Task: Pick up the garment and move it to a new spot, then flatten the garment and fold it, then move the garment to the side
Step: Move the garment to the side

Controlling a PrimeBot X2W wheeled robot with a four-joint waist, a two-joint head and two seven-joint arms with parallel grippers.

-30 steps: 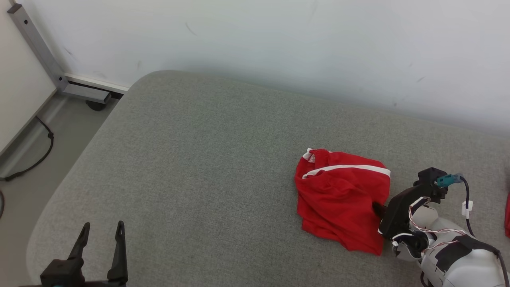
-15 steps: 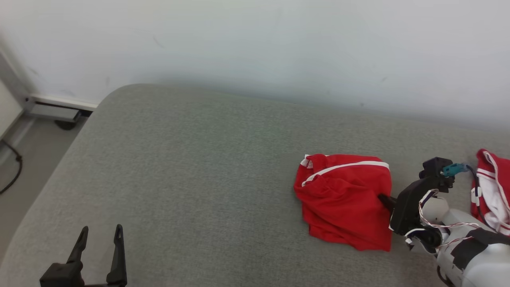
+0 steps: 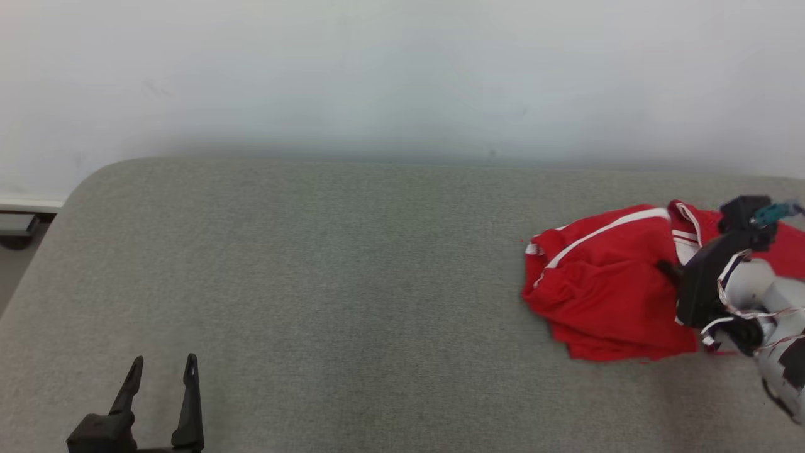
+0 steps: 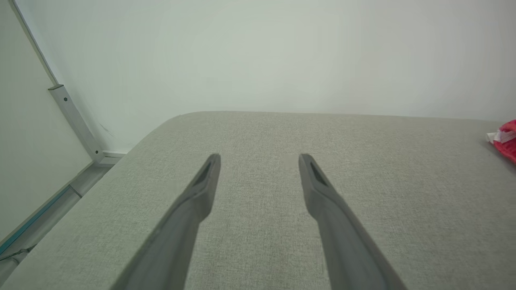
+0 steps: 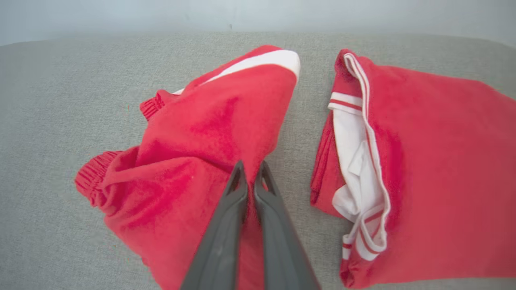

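**RIGHT CLAW CLOSED ON RED GARMENT; LEFT CLAW OPEN AT NEAR LEFT**

We find the garment [image 3: 600,292], red with a white stripe and ribbed cuffs, crumpled and at least partly lifted over the right of the grey padded surface [image 3: 314,283], roughly midway between its near and far edges. The stripe runs along the garment's far side. In the right wrist view the garment [image 5: 193,161] bunches up toward the fingertips, with one ribbed cuff at its left.

The right claw [image 3: 668,270] comes in from the right and meets the garment's right edge. Seen along its own fingers, the right claw [image 5: 250,167] has both dark fingers drawn together with a fold of red cloth pinched between them. We record it as gripping the garment.

Just to the right of the garment lies a second red piece [image 5: 427,161], with white lining and red-and-white trim at its opening. A narrow strip of grey surface separates the two at the far end. Nearer the claw we cannot tell whether they touch. In the head view this second red piece [image 3: 789,248] sits partly behind the right arm.

The left claw [image 3: 164,362] stands at the near left, well apart from the garment. Its fingers are spread wide with nothing between them. In its own wrist view the left claw [image 4: 260,157] points toward the far edge over grey fabric.

A pale wall [image 3: 377,75] rises behind the far edge, and a metal post [image 4: 74,121] stands against it at the far left.
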